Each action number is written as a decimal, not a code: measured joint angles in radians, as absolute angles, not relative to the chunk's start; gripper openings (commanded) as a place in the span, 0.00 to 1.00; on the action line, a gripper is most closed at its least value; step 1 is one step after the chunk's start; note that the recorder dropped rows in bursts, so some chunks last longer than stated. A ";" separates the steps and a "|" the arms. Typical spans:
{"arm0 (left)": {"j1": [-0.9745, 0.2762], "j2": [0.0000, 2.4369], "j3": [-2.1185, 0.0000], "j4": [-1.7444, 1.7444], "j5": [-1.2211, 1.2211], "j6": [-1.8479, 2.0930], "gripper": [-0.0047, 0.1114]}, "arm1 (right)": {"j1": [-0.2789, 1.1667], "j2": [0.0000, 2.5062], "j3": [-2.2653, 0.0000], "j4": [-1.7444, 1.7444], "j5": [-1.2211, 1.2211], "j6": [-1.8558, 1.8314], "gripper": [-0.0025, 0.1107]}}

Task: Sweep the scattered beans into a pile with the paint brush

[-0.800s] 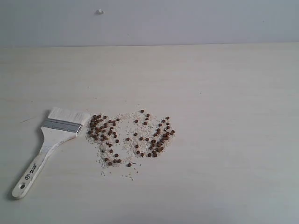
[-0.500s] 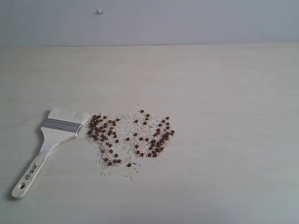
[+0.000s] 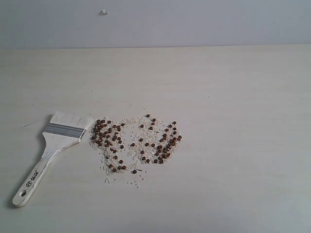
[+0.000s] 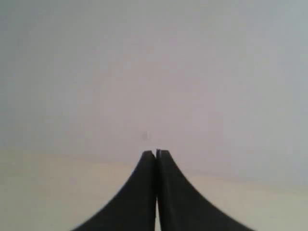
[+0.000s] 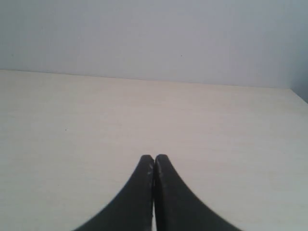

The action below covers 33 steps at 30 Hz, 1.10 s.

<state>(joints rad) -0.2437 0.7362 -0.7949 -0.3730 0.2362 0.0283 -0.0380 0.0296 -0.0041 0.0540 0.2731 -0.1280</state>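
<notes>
The paint brush [image 3: 56, 145] lies flat on the table at the left, its off-white bristles [image 3: 72, 119] toward the back and touching the left edge of the beans [image 3: 133, 141]. The beans are spread loosely with pale grit across the table's middle, not drawn into one dense clump. Neither arm appears in the exterior view. My left gripper [image 4: 156, 153] is shut with nothing between its black fingers, facing the wall. My right gripper [image 5: 154, 157] is also shut and empty, above bare table. Neither wrist view shows the brush or the beans.
The pale wooden table [image 3: 233, 145] runs back to a grey wall [image 3: 194, 22], which has a small white mark [image 3: 103, 12] on it. The table's right corner edge [image 5: 298, 95] shows in the right wrist view.
</notes>
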 measured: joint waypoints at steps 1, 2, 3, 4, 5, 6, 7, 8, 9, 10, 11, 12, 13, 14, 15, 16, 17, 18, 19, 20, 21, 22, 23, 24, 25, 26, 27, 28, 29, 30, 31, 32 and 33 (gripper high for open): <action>-0.244 0.812 -0.862 -0.360 0.357 0.033 0.04 | -0.038 0.030 -0.004 0.054 0.273 -0.128 0.02; -0.244 0.873 -0.915 -0.353 0.454 0.036 0.04 | -0.038 0.030 -0.004 0.054 0.273 -0.128 0.02; -0.244 0.948 -0.980 -0.347 0.574 0.042 0.04 | -0.038 0.030 -0.004 0.054 0.273 -0.128 0.02; -0.244 1.024 -1.041 -0.341 0.687 0.050 0.04 | -0.038 0.030 -0.004 0.054 0.273 -0.128 0.02; -0.244 1.084 -1.097 -0.337 0.791 0.058 0.04 | -0.038 0.030 -0.004 0.054 0.273 -0.128 0.02; -0.244 1.167 -1.148 -0.327 0.900 0.076 0.04 | -0.038 0.030 -0.004 0.054 0.273 -0.128 0.02; -0.244 1.218 -1.194 -0.309 0.961 0.085 0.04 | -0.038 0.030 -0.004 0.054 0.273 -0.128 0.02; -0.244 1.277 -1.225 -0.289 1.014 0.091 0.04 | -0.038 0.030 -0.004 0.054 0.273 -0.128 0.02; -0.244 1.330 -1.257 -0.258 1.067 0.100 0.04 | -0.038 0.030 -0.004 0.054 0.273 -0.128 0.02; -0.246 1.377 -1.278 -0.218 1.106 0.116 0.04 | -0.038 0.030 -0.004 0.054 0.273 -0.128 0.02; -0.254 1.412 -1.286 -0.184 1.127 0.128 0.04 | -0.038 0.030 -0.004 0.054 0.273 -0.128 0.02; -0.262 1.462 -1.286 -0.139 1.138 0.139 0.04 | -0.038 0.030 -0.004 0.054 0.273 -0.128 0.02; -0.273 1.494 -1.286 -0.119 1.138 0.143 0.04 | -0.038 0.030 -0.004 0.054 0.273 -0.128 0.02; -0.284 1.524 -1.281 -0.103 1.121 0.146 0.04 | -0.038 0.030 -0.004 0.054 0.273 -0.128 0.02; -0.303 1.563 -1.270 -0.094 1.101 0.149 0.04 | -0.038 0.030 -0.004 0.054 0.273 -0.128 0.02; -0.317 1.587 -1.264 -0.083 1.086 0.149 0.04 | -0.038 0.030 -0.004 0.054 0.273 -0.128 0.02; -0.331 1.612 -1.259 -0.075 1.079 0.149 0.05 | -0.038 0.030 -0.004 0.054 0.273 -0.128 0.02; -0.351 1.633 -1.249 -0.066 1.071 0.149 0.07 | -0.038 0.030 -0.004 0.054 0.273 -0.128 0.02; -0.364 1.649 -1.240 -0.064 1.068 0.149 0.08 | -0.038 0.030 -0.004 0.054 0.273 -0.128 0.02; -0.379 1.658 -1.228 -0.062 1.063 0.149 0.10 | -0.038 0.030 -0.004 0.054 0.273 -0.128 0.02; -0.392 1.663 -1.214 -0.062 1.063 0.149 0.10 | -0.038 0.030 -0.004 0.054 0.273 -0.128 0.02; -0.401 1.665 -1.202 -0.062 1.063 0.149 0.10 | -0.038 0.030 -0.004 0.054 0.273 -0.128 0.02; -0.408 1.665 -1.188 -0.061 1.063 0.149 0.10 | -0.038 0.030 -0.004 0.054 0.273 -0.128 0.02; -0.412 1.665 -1.175 -0.061 1.063 0.146 0.10 | -0.038 0.030 -0.004 0.054 0.273 -0.128 0.02; -0.412 1.663 -1.164 -0.059 1.058 0.135 0.10 | -0.038 0.030 -0.004 0.054 0.273 -0.128 0.02; -0.412 1.658 -1.149 -0.059 1.043 0.121 0.10 | -0.038 0.030 -0.004 0.054 0.273 -0.128 0.02; -0.412 1.652 -1.130 -0.059 1.015 0.112 0.10 | -0.038 0.030 -0.004 0.054 0.273 -0.128 0.02; -0.412 1.642 -1.109 -0.067 0.987 0.107 0.10 | -0.038 0.030 -0.004 0.054 0.273 -0.128 0.02; -0.412 1.635 -1.084 -0.079 0.947 0.102 0.12 | -0.038 0.030 -0.004 0.054 0.273 -0.128 0.02; -0.412 1.631 -1.057 -0.093 0.903 0.099 0.16 | -0.038 0.030 -0.004 0.054 0.273 -0.128 0.02; -0.412 1.627 -1.007 -0.115 0.845 0.099 0.19 | -0.038 0.030 -0.004 0.054 0.273 -0.128 0.02; -0.412 1.627 -0.981 -0.118 0.826 0.099 0.27 | -0.038 0.030 -0.004 0.054 0.273 -0.128 0.02; -0.412 1.627 -0.938 -0.117 0.800 0.093 0.32 | -0.038 0.030 -0.004 0.054 0.273 -0.128 0.02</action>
<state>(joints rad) -0.4125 1.6267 -0.9380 -0.1170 0.7999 0.0935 -0.0380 0.0296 -0.0041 0.0540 0.2731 -0.1280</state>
